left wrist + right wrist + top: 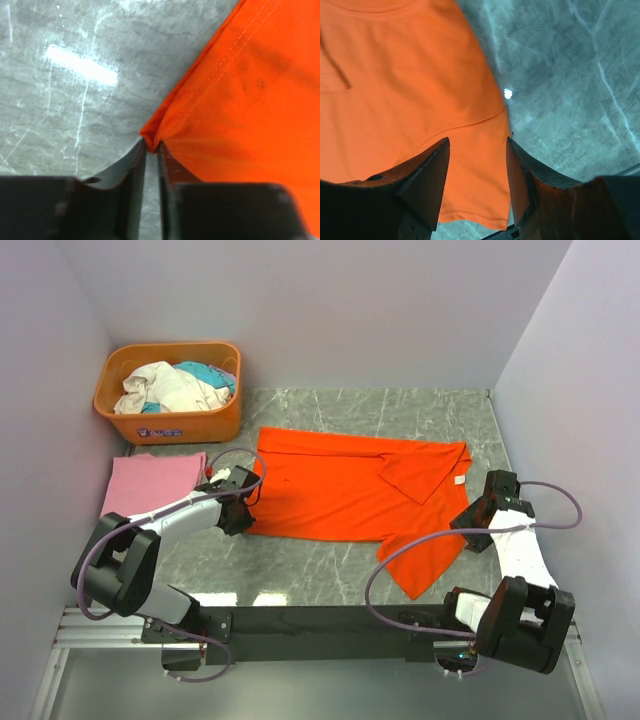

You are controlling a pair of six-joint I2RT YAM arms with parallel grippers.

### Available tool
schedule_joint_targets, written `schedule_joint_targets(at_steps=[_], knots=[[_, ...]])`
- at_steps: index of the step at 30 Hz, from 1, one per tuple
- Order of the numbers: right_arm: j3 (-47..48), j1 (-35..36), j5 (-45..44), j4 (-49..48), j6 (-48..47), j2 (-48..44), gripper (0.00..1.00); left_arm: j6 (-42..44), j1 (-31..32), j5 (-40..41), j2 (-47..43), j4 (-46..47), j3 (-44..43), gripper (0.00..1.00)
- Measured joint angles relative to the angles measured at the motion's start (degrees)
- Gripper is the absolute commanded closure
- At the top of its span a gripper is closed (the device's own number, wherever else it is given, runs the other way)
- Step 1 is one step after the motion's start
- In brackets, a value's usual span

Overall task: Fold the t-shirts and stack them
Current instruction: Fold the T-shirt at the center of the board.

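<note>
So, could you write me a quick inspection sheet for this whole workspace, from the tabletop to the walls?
Surface: grey marbled table, glossy where bare.
Job's things: orange-red t-shirt spread out, one part folded over; pink t-shirt folded flat at the left.
Clutter: orange basket in the far left corner, holding loose laundry.
Grippers: left gripper closed on a corner of the orange-red t-shirt; right gripper open above that shirt's edge.
Cables: purple cables loop off both arms.
Surroundings: plain pale walls on three sides.
</note>
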State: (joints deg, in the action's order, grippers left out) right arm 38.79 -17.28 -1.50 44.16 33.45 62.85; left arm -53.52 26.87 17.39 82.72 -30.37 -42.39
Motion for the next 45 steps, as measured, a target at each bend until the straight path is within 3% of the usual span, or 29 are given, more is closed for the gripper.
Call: schedule_joint_targets(at_steps=[6, 29, 32, 35, 38, 45], knots=[[-0.87, -0.28, -2.23, -1.62, 0.37, 3.45, 0.45, 0.11, 0.00, -0.17, 0.07, 0.76, 0.00, 0.99], [-3.26, -1.75, -1.66, -9.25, -0.96, 9.44, 0.58, 0.07, 0.00, -0.13, -0.07, 0.72, 0.00, 0.99], [-3.58, -1.75, -1.20, -9.64, -1.03, 9.51, 0.66, 0.07, 0.00, -0.11, -0.26, 0.50, 0.00, 0.99], [-3.61, -1.75, -1.11, -9.62, -0.96, 9.53, 0.86, 0.07, -0.04, -0.11, -0.48, 0.35, 0.00, 0.99], [-3.58, -1.77, -2.38, -8.83, -0.44, 9.75, 0.96, 0.07, -0.24, -0.13, -0.50, 0.33, 0.00, 0.99], [-3.10, -1.99, -4.92, -5.35, 1.22, 9.88, 1.00, 0.09, -1.22, -0.15, -1.64, -0.66, 0.00, 0.99]])
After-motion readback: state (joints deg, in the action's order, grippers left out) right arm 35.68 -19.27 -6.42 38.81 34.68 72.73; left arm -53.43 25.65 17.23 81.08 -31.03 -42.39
